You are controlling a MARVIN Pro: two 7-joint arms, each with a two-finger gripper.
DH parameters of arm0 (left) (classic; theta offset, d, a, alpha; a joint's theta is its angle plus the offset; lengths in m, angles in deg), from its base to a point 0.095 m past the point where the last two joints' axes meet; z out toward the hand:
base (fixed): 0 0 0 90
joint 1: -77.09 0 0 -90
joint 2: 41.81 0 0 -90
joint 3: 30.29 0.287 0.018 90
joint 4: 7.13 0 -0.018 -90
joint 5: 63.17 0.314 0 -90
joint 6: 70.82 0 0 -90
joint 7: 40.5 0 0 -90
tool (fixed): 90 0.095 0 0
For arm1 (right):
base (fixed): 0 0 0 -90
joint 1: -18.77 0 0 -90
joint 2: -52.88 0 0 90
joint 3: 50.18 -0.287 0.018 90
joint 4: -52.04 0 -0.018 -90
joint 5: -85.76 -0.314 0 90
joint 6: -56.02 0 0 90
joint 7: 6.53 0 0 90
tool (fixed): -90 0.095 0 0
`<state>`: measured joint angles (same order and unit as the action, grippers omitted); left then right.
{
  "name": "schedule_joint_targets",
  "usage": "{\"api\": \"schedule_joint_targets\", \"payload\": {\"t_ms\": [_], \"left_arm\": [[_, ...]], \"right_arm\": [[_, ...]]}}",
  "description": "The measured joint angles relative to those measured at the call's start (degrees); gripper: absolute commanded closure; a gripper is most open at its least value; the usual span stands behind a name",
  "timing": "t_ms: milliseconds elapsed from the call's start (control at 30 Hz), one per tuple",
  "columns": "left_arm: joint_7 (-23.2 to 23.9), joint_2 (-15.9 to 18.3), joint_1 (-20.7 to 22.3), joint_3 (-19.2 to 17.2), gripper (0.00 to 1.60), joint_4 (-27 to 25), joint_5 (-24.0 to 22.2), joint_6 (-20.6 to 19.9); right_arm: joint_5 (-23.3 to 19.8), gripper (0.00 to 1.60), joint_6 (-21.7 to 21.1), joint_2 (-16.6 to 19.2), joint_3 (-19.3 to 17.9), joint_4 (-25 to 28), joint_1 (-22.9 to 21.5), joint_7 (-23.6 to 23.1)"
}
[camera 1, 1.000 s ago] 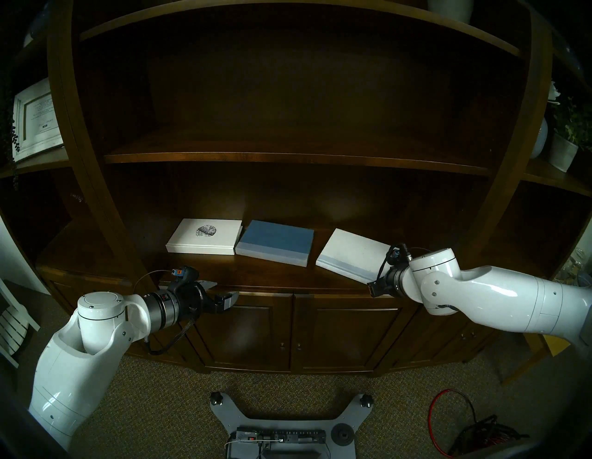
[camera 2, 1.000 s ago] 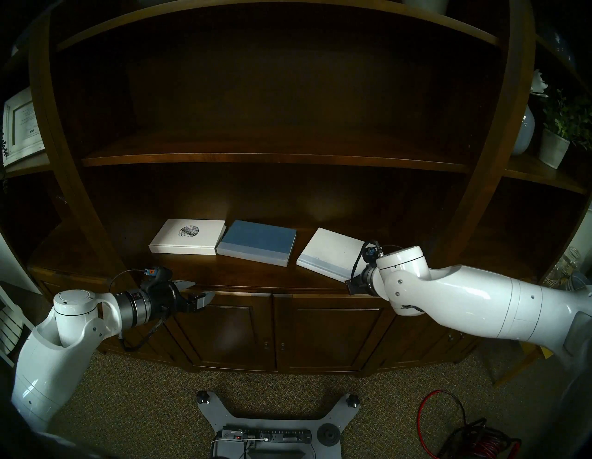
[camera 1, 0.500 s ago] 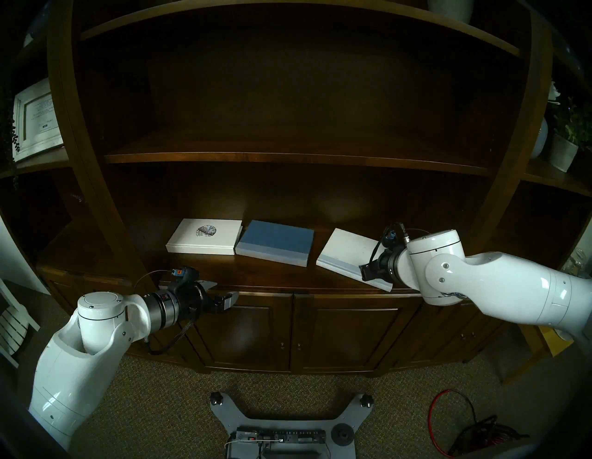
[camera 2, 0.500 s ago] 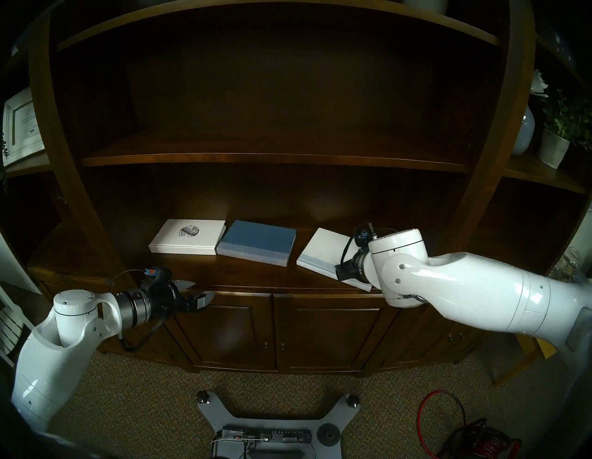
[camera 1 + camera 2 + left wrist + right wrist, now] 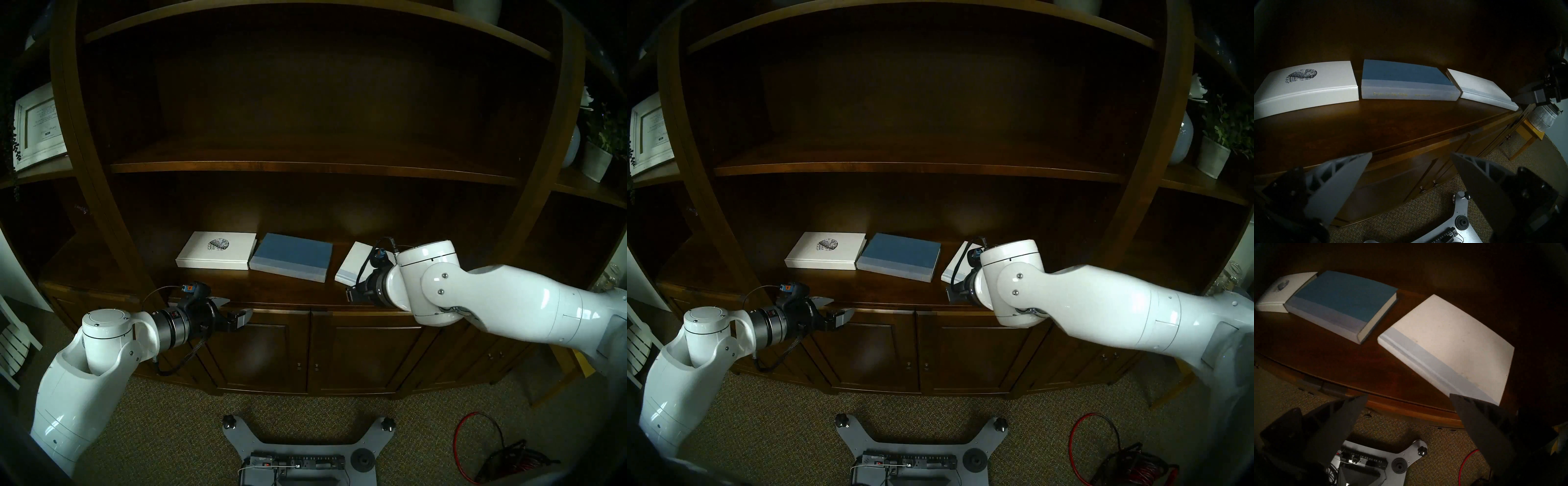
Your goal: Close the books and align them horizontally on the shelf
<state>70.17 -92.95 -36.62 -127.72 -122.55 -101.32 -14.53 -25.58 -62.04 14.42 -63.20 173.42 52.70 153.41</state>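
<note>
Three closed books lie flat on the broad dark shelf [image 5: 271, 293]. At the left is a white book with a round emblem [image 5: 217, 250], and beside it a blue book [image 5: 291, 257]. A plain white book [image 5: 351, 264] lies skewed at the right, largely hidden behind my right arm. My right gripper [image 5: 1407, 395] is open at the shelf's front edge. One of its fingers [image 5: 1474, 412] overlaps that book's near corner, and I cannot tell whether they touch. My left gripper [image 5: 237, 310] stands open and empty in front of the shelf's left part, apart from the books.
A thinner board [image 5: 305, 168] runs above the books. Panelled cabinet doors [image 5: 305, 353] are below the shelf. A framed picture [image 5: 37, 125] stands at the far left, a potted plant [image 5: 600, 149] at the far right. My base plate [image 5: 305, 451] and a red cable [image 5: 475, 437] lie on the carpet.
My right arm has swung leftward along the shelf's front, now covering most of the plain white book. The books and my left arm have not moved.
</note>
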Motion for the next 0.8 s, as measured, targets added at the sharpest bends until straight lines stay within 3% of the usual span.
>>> {"api": "schedule_joint_targets", "payload": {"t_ms": [367,800], "left_arm": [[0.0,0.0,0.0,0.0,0.00,0.0,0.0,0.0],[0.0,0.0,0.0,0.0,0.00,0.0,0.0,0.0]], "right_arm": [[-9.3,0.00,2.3,-6.1,-0.6,-6.3,-0.7,6.5],[-12.0,0.00,2.9,-5.5,-0.9,-10.9,-1.0,8.0]]}}
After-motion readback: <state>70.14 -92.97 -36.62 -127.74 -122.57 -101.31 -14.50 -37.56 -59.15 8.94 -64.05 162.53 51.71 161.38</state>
